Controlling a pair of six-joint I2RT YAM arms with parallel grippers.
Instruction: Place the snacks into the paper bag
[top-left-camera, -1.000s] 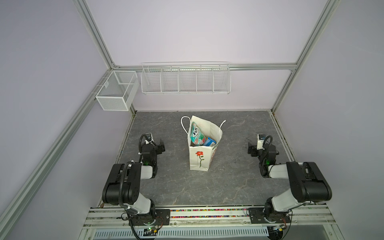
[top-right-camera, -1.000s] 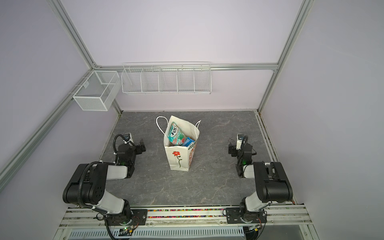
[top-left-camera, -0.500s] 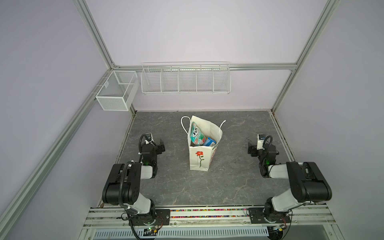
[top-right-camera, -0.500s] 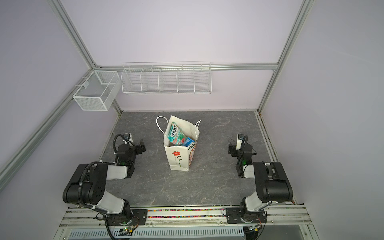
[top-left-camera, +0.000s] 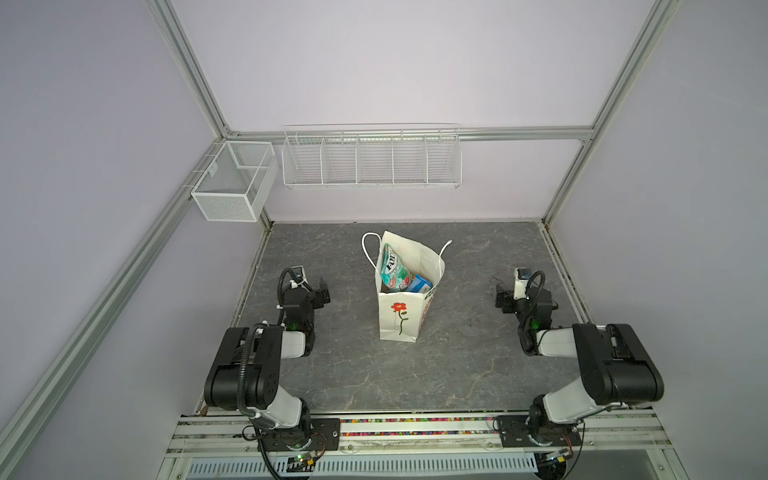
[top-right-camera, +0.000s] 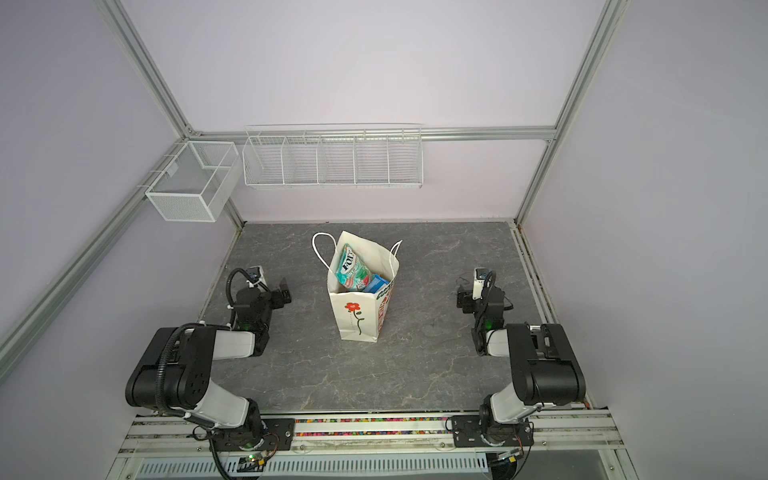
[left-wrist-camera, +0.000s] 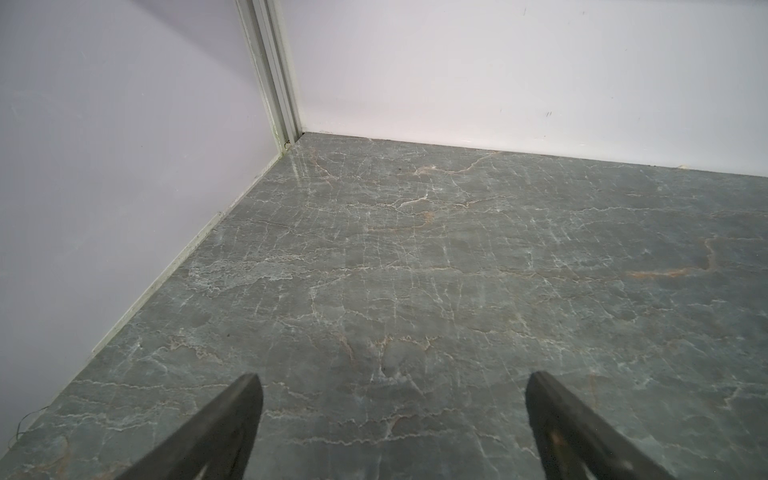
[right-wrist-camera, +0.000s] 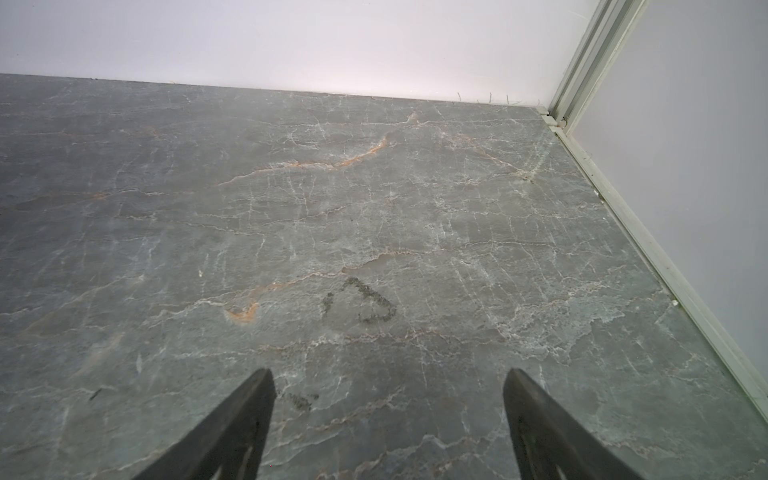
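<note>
Wire baskets (top-left-camera: 370, 160) hang on the walls behind. The bag (top-left-camera: 397, 316) stands upright mid-table (top-left-camera: 457, 374), between my arms and well apart from both. My left gripper (left-wrist-camera: 393, 376) and right gripper (right-wrist-camera: 388, 372) gape over bare table. The snacks (top-left-camera: 401, 279) sit inside the bag, mostly hidden. A packet (top-right-camera: 352, 266) reading FOX'S and a blue pack (top-right-camera: 376, 284) show at its mouth.

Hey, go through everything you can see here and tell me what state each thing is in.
paper bag: upright, mouth open, partly filled.
FOX'S packet: in the bag, standing on end.
blue pack: in the bag, beside the FOX'S packet.
left gripper: open, empty.
right gripper: open, empty.
mesh basket: mounted high, nothing visible inside.
wire rack: mounted high, nothing visible inside.
</note>
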